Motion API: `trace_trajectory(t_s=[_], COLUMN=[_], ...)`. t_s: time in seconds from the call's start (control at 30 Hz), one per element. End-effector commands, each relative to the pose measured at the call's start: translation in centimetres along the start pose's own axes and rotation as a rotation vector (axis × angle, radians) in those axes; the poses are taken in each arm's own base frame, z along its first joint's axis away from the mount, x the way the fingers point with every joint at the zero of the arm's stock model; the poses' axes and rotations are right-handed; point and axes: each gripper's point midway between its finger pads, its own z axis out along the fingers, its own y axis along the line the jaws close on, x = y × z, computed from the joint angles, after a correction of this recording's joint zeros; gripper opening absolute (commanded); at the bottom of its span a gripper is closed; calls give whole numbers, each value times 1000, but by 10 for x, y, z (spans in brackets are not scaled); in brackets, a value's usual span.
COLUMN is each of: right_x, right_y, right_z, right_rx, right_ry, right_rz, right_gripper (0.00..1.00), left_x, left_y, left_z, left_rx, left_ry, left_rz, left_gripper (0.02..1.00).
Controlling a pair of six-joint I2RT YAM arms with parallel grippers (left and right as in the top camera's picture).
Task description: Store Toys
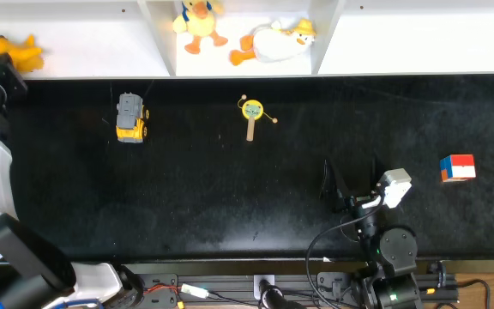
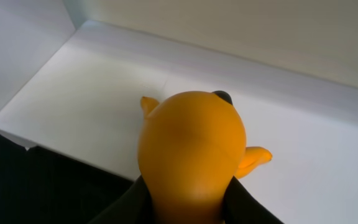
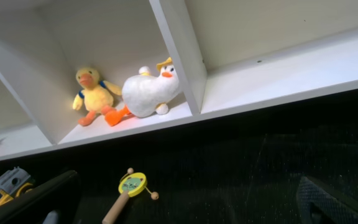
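Orange rounded plastic toy (image 2: 191,155) sits clamped in left jaws over white shelf's (image 2: 92,106) left compartment; right jaws gape wide, empty, above black worktop (image 1: 230,206).

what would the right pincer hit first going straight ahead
Probably the white shelf; the rattle lies off to one side. Depth unclear.

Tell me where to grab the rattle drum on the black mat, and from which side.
Grip the wooden handle of the rattle drum, coming straight down from above, fingers across its narrow width. It lies flat, and the round head with its beads on strings probably offers a poorer hold.
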Motion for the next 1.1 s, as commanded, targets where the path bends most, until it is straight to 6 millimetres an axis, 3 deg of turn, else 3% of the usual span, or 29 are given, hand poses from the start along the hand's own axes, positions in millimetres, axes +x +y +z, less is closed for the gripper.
trace_trajectory(t_s=[0.03,0.4,0.67,0.93,1.1], right_x=[4,4,4,4,4], right_y=[1,1,1,1,1], right_z=[0,0,0,0,0], right_rx=[-8,-8,-8,-8,-8], right_ry=[5,5,5,5,5], right_rz=[-7,-7,-7,-7,-7], right_gripper=[996,993,996,996,996], left_x=[-28,-18,-11,7,-5], left_y=[-5,-18,-15,-12,-13], left_z=[3,27,31,48,49], left_rx=[33,87,70,70,72], left_ry=[-53,-12,12,47,-4], left_rz=[-17,-42,-32,-26,-11], left_gripper=[270,253,248,264,305])
